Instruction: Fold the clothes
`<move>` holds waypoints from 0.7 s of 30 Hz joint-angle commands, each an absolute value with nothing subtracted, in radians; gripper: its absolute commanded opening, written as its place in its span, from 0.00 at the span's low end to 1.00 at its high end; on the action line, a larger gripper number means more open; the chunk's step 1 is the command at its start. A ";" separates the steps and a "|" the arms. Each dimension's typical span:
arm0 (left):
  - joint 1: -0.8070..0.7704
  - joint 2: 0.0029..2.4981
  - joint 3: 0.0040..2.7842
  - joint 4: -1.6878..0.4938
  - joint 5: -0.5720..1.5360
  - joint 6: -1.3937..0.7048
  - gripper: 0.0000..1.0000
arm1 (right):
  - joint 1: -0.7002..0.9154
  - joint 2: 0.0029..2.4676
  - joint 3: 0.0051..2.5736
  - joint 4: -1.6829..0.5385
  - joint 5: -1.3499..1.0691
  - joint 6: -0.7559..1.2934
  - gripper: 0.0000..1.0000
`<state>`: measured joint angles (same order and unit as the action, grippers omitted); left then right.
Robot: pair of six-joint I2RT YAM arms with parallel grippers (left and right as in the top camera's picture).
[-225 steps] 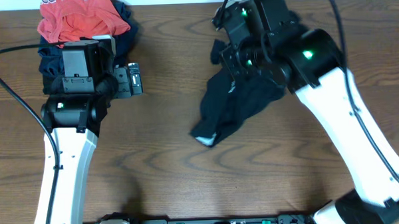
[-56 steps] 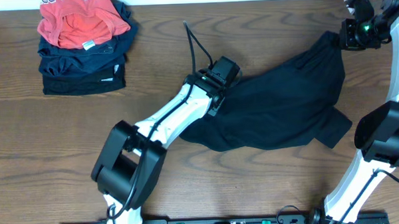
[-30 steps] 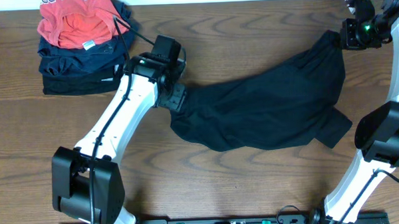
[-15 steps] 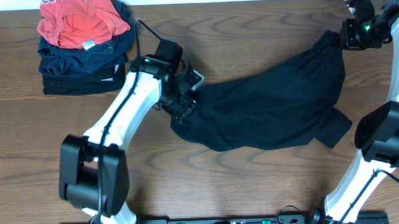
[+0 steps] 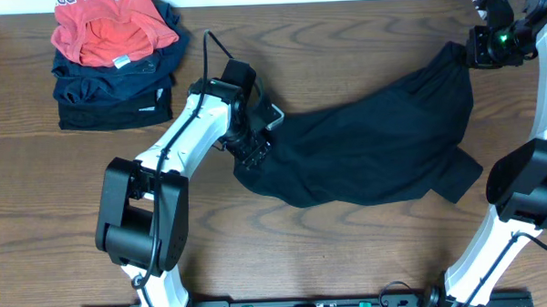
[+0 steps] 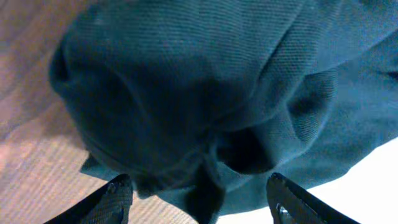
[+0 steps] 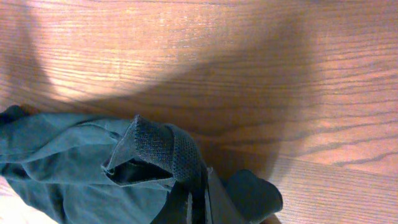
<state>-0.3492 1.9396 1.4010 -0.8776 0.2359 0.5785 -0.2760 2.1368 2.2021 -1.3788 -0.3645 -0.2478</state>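
- The black shirt (image 5: 374, 145) lies loosely spread over the middle and right of the table (image 5: 350, 260). It runs as a rumpled band from the centre up to the back right corner, and one flap points toward the front at its right end.
- My left gripper (image 5: 255, 147) sits at the black shirt's left end. Its fingers (image 6: 118, 194) are spread wide, with a bunched lobe of cloth lying between and ahead of them (I cannot tell whether the pads touch it).
- My right gripper (image 5: 472, 54) is pressed together, pinching the black shirt's far right corner. In the right wrist view a ribbed fold rises toward the jaws.
- A red-orange shirt (image 5: 112, 30) tops the dark navy folded garments (image 5: 116, 97) at the back left, well apart from the black shirt.
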 commanded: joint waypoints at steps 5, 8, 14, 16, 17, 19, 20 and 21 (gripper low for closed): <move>-0.346 1.948 1.393 -0.876 0.199 0.595 0.71 | -0.274 2.135 2.208 -1.382 -0.362 -0.263 0.02; -0.342 1.948 1.391 -0.869 0.169 0.595 0.71 | -0.274 2.135 2.208 -1.383 -0.362 -0.263 0.02; -0.331 1.948 1.391 -0.857 0.167 0.605 0.71 | -0.274 2.135 2.208 -1.385 -0.358 -0.263 0.02; -0.330 1.948 1.391 -0.852 0.167 0.619 0.71 | -0.274 2.135 2.208 -1.386 -0.342 -0.263 0.02; -0.329 1.948 1.390 -0.848 0.167 0.625 0.71 | -0.274 2.135 2.208 -1.387 -0.338 -0.263 0.02; -0.329 1.948 1.384 -0.831 0.167 0.626 0.71 | -0.274 2.135 2.208 -1.388 -0.337 -0.263 0.02; -0.329 1.948 1.379 -0.822 0.168 0.626 0.71 | -0.274 2.135 2.208 -1.388 -0.337 -0.263 0.02; -0.329 1.948 1.374 -0.815 0.168 0.627 0.71 | -0.274 2.135 2.208 -1.388 -0.337 -0.263 0.02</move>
